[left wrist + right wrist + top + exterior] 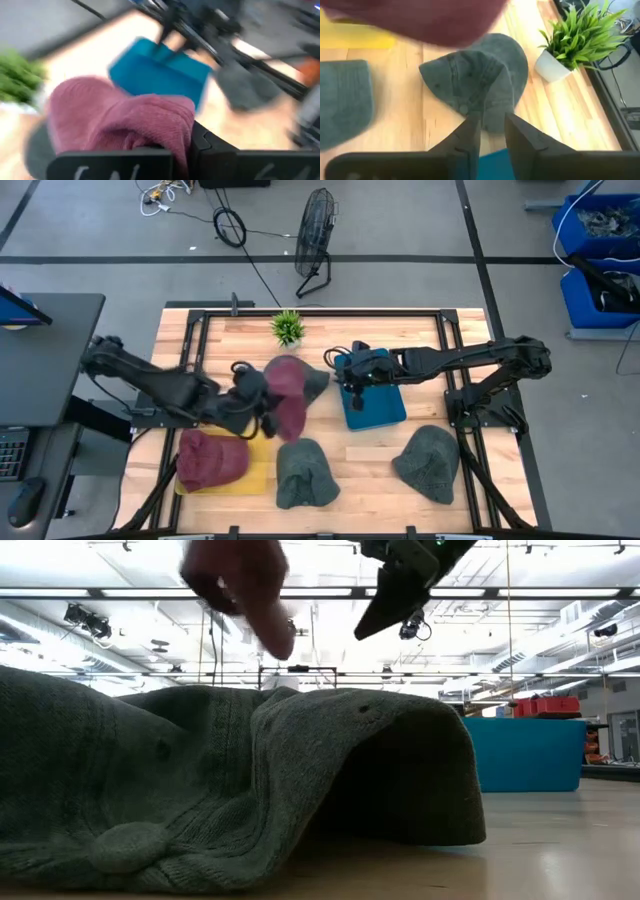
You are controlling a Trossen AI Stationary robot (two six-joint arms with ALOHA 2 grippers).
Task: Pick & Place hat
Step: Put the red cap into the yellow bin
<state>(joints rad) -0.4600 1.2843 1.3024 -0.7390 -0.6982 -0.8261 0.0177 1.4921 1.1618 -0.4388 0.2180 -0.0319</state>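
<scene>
My left gripper is shut on a maroon knit hat, held above the middle of the table; the hat also shows in the left wrist view and, blurred, at the top of the low view. A grey cap lies on the wood, partly under the maroon hat. My right gripper hovers over the left edge of a blue box. Its fingers are a little apart and empty, pointing toward the grey cap. My left gripper pinches a bunched fold of the maroon hat between its two fingers; how many layers I cannot tell. The hat is lifted clear of the table, and its body spreads out beyond the fingertips toward the far side.
A red hat lies on a yellow mat at the near left. Two grey-green hats lie near the front edge; one fills the low view. A small potted plant stands at the far edge.
</scene>
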